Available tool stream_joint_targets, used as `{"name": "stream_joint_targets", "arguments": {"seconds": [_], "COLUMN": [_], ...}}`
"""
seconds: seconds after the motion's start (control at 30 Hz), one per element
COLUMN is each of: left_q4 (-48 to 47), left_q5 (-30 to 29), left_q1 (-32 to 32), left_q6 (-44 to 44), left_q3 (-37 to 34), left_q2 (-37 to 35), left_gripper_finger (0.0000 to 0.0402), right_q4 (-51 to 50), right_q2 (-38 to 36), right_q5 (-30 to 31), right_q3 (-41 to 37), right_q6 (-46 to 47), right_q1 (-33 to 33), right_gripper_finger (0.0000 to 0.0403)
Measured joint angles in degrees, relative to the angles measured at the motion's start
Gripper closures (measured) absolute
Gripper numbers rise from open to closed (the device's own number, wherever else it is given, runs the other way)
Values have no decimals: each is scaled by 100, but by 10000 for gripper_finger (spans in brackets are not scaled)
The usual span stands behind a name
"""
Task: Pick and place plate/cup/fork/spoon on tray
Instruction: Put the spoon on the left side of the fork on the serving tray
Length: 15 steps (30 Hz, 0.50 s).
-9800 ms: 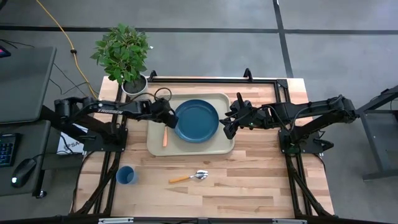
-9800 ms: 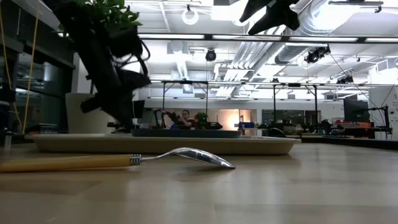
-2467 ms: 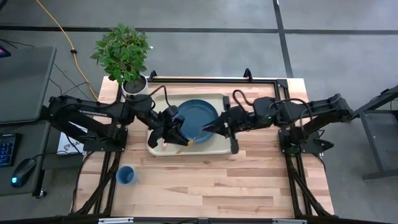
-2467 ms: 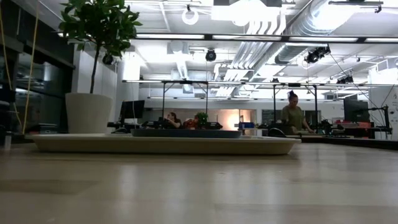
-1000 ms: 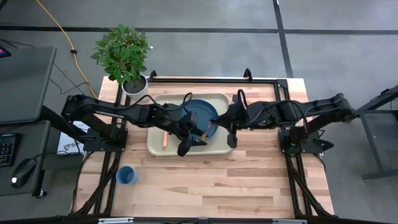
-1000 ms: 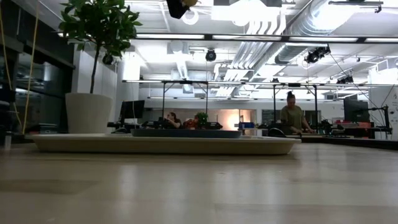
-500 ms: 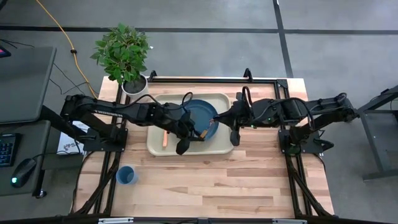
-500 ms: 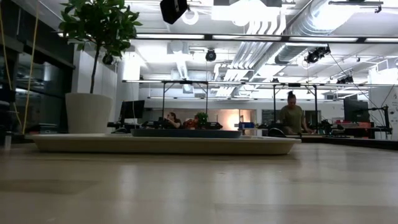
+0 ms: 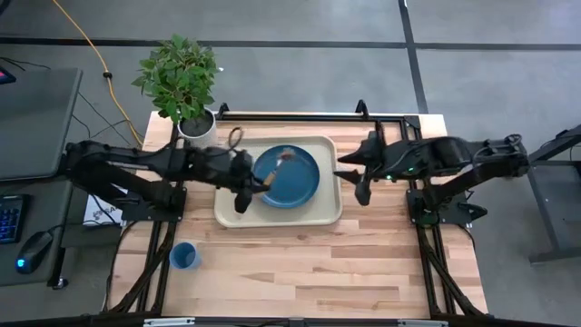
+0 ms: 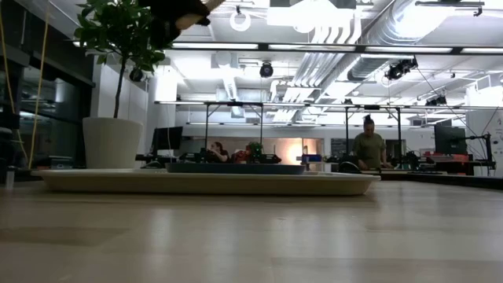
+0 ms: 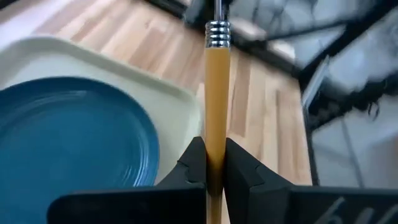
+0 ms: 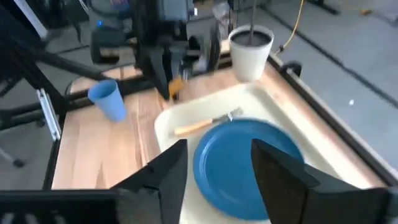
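My left gripper (image 9: 247, 188) is shut on the orange-handled spoon (image 11: 216, 93) above the left part of the beige tray (image 9: 324, 214). The spoon's bowl lies outside the left wrist view. The dark-blue plate (image 9: 290, 179) rests flat in the tray. The fork (image 12: 200, 126) lies on the tray beside the plate's left rim; my left arm hides it in the high view. The blue cup (image 9: 184, 256) stands on the table at the near left. My right gripper (image 9: 358, 180) is open and empty, just right of the tray. My left gripper pinches the spoon's orange handle (image 11: 216, 134) between its two fingers, well back from the silver collar (image 11: 216, 32). The handle runs straight out ahead of the fingertips, along the fingers. The spoon is lifted clear, above the tray.
A potted plant (image 9: 182, 77) in a white pot stands at the table's far left corner. A black frame rail (image 9: 309, 116) runs behind the tray. The near half of the table is bare wood apart from the cup. People (image 10: 369, 149) are in the room behind.
My right gripper has drawn back from the spoon toward the table's right edge and is now clear of the tray. My left gripper now holds the spoon up over the left part of the plate.
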Motion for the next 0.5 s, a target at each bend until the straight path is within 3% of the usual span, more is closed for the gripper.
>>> {"name": "stream_joint_targets", "arguments": {"seconds": [0.1,0.27,0.4,0.5], "left_q4": [1331,3103,3314,3035], "left_q5": [-397,-1405,-2224,-2635], "left_q1": [-213,-779,-1299,-1645], "left_q6": [-678,-1851,-2718,-3394], "left_q3": [-972,-2271,-2718,-2875], "left_q2": [-626,-1153,-1252,-1253], "left_gripper_finger": [401,401,401,401], "right_q4": [167,1823,3847,4794], "right_q2": [32,34,34,33], "right_q5": [-140,-670,-950,-1120], "right_q3": [-388,-1695,-2839,-3418], "right_q6": [82,318,856,1245], "right_q1": [0,-43,-174,-234], "right_gripper_finger": [221,217,217,217]}}
